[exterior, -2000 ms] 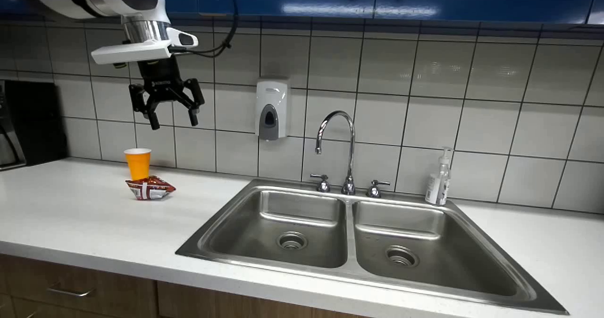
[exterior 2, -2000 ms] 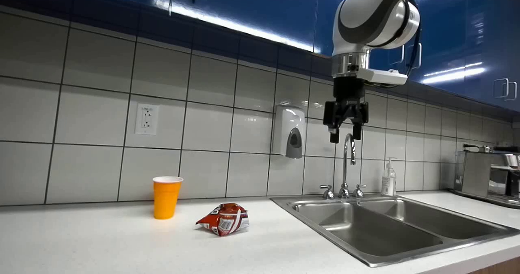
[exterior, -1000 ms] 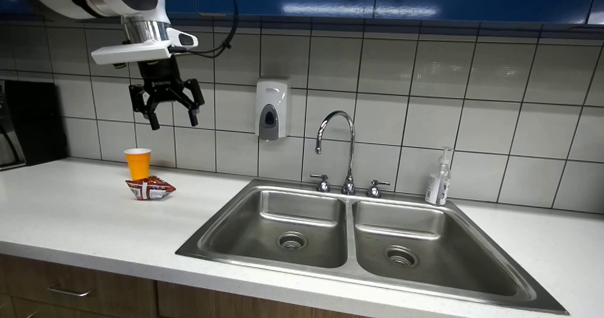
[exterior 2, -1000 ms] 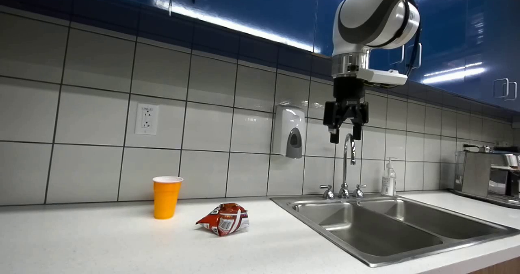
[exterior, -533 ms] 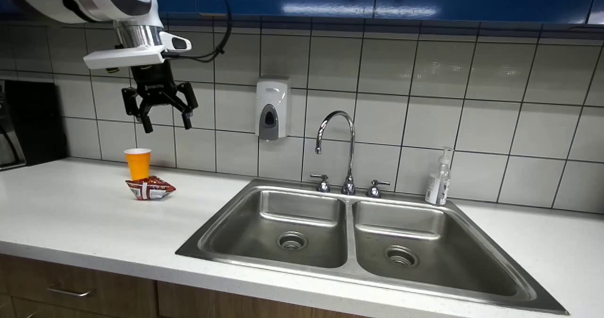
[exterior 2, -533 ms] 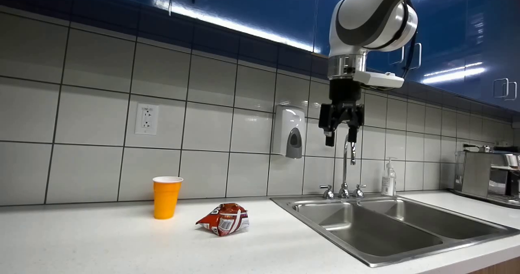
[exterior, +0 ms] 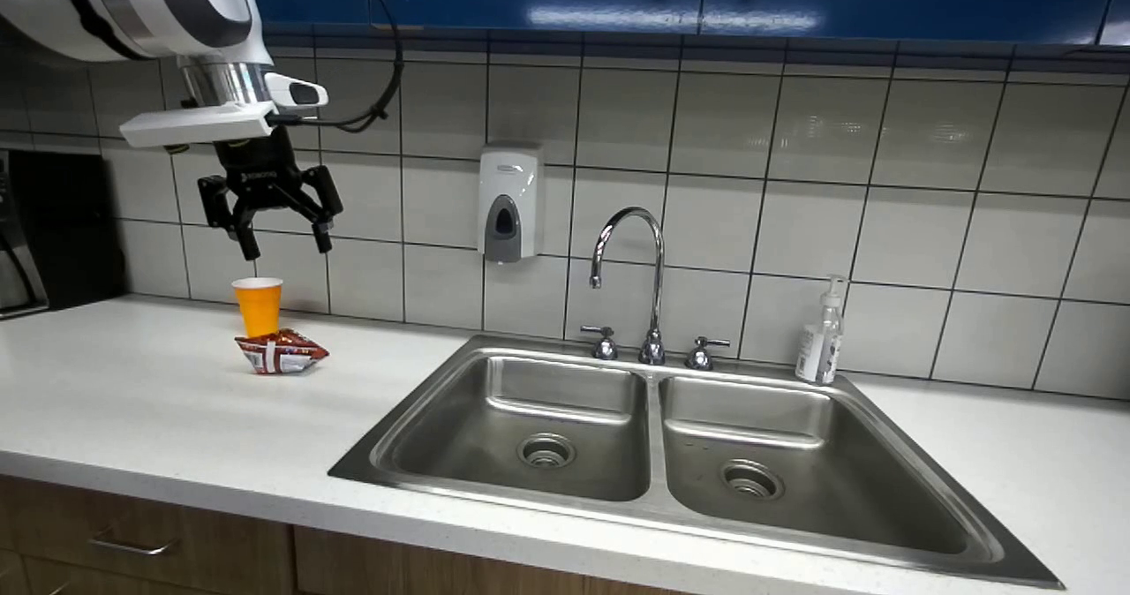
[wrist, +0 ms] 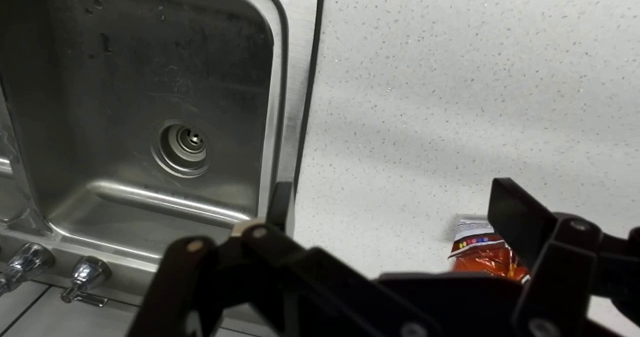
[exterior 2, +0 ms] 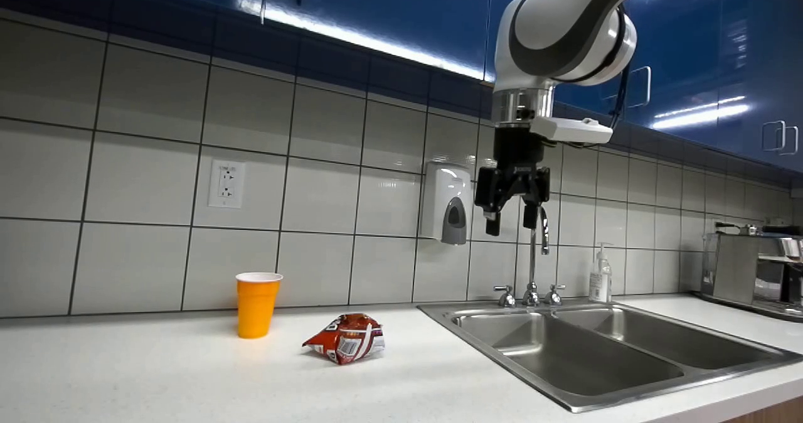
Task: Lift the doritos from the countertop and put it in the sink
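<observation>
I have the gripper (exterior: 287, 244) hanging high over the white countertop (exterior: 132, 392), its fingers (wrist: 517, 217) wide apart, with speckled counter showing between them in my wrist view. Small pale lettering sits on its black body, too blurred for me to read.

The Doritos bag (exterior 2: 345, 340) lies on the countertop, below the gripper and well apart from it. In an exterior view I see it between the orange cup (exterior 2: 258, 307) and the steel sink (exterior: 655, 454). Its creased red face carries a white barcode-like panel, pale stripes and a few white letters broken by folds; I can't make out a full word. From the wrist I get a strip of fine print and a row of coloured dots, the rest partly hidden behind the gripper.

Both exterior views show the wall dispenser (exterior: 509, 204), with a faint mark near its top that I can't read. The pump bottle (exterior: 819, 343) at the sink's back corner has a printed label, and the outlet (exterior 2: 226, 184) has characters along its top; both are too small for me.
</observation>
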